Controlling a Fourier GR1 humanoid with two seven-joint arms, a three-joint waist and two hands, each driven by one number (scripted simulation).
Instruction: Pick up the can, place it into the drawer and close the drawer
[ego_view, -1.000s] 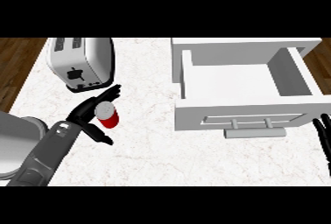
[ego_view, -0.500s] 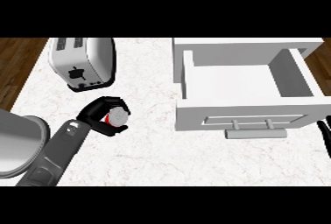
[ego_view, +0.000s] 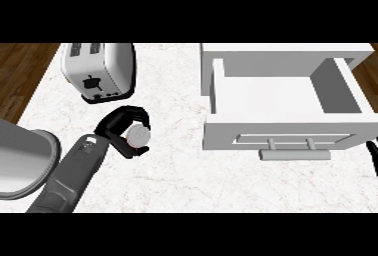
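Can mostly hidden by left hand; right hand cut by right edge; pot cut left.

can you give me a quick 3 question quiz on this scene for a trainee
1. True or false: the can is already inside the drawer.
2. Which robot hand is curled round the can? A) left robot hand B) right robot hand C) neither
3. Fill in: the toaster stands at the counter's far ____ side, as the head view shows it.

Key:
1. False: the can is over the counter, left of the open drawer.
2. A. Only a sliver of the right robot hand shows at the view's right edge.
3. Left.
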